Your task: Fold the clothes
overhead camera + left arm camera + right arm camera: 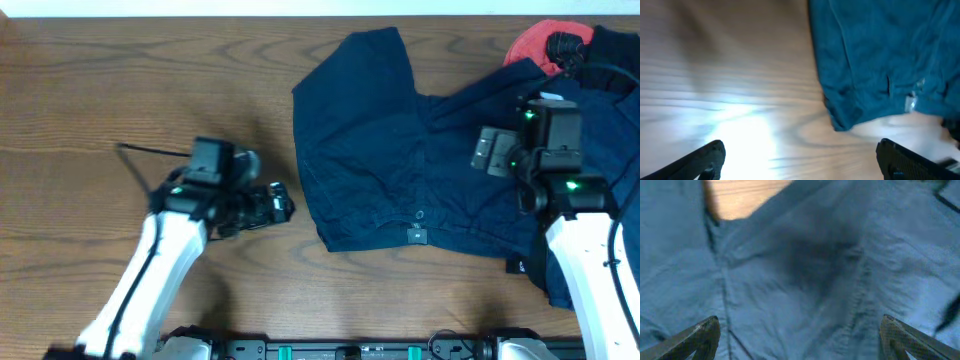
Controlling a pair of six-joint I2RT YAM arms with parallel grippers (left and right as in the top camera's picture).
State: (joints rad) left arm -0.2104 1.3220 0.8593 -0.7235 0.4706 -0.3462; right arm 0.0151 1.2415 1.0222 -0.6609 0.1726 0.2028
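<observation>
The navy blue shorts (380, 150) lie spread on the wooden table, waistband toward the front edge, one leg pointing to the back. My left gripper (280, 203) is open and empty, just left of the shorts' front left corner (840, 122); its fingers (800, 160) frame bare wood. My right gripper (492, 152) is open above the right part of the shorts; its wrist view is filled with navy fabric (805, 280) between the spread fingers (800, 340), holding nothing.
A red garment (532, 42) and a black one (570, 45) lie at the back right, with more navy cloth (610, 100) under the right arm. Bare wooden table (120, 90) spreads to the left.
</observation>
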